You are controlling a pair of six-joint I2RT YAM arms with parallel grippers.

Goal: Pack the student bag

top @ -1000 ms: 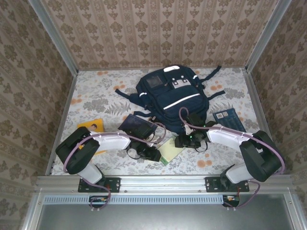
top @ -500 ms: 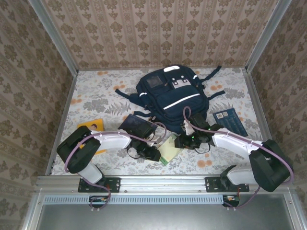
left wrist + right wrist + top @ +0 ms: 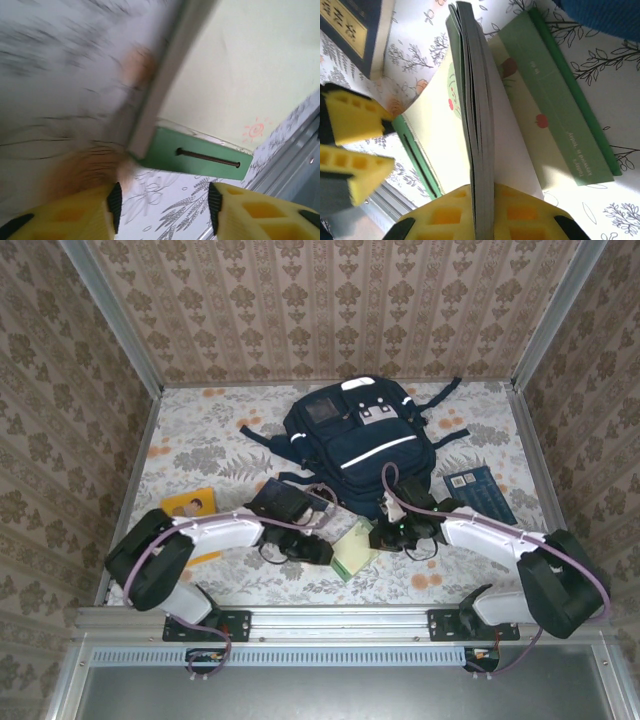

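Now your right pincer (image 3: 482, 212) is clamped on the pages of the notebook (image 3: 476, 125), probably to lift it; your left pincer (image 3: 162, 201) moves away, jaws apart. The student bag (image 3: 362, 440) lies behind on the desk (image 3: 200, 452).

There is one student bag (image 3: 360, 445), at the upper middle of the top view. There are four flat items on the table. One is a pale green notebook (image 3: 355, 552) just below centre. One is a dark book (image 3: 283, 502) to the left of it. One is a blue book (image 3: 480, 490) at the right. One is a yellow flat item (image 3: 190, 504) at the left, and its kind is too small to tell. Two robot arms enter from the bottom edge: one left arm (image 3: 215, 532) and one right arm (image 3: 490, 532).
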